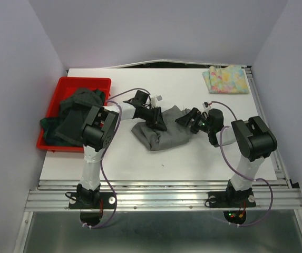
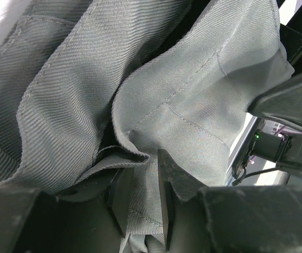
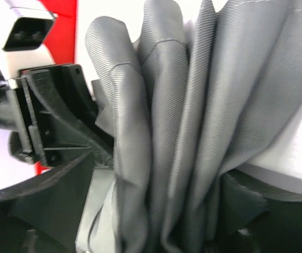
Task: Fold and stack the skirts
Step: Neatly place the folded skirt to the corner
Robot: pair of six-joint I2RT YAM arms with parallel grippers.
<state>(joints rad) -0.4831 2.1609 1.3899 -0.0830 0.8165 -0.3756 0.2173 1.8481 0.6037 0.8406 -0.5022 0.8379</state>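
A grey pleated skirt (image 1: pixel 160 133) lies crumpled mid-table between both arms. My left gripper (image 1: pixel 156 120) is shut on a fold at its left part; in the left wrist view the grey cloth (image 2: pixel 193 105) runs between the two fingers (image 2: pixel 166 195). My right gripper (image 1: pixel 189 119) reaches into the skirt's right part. In the right wrist view a bunch of grey pleats (image 3: pixel 193 116) stands between its wide-set fingers (image 3: pixel 61 195), with a gap showing beside the left finger. A folded pastel floral skirt (image 1: pixel 225 79) lies at the back right. Dark skirts (image 1: pixel 76 117) fill the red bin.
The red plastic bin (image 1: pixel 83 82) stands at the table's left edge. The white tabletop (image 1: pixel 156 163) ends at a metal rail near the arm bases. Pale walls enclose the left, back and right sides. The two grippers sit close together over the skirt.
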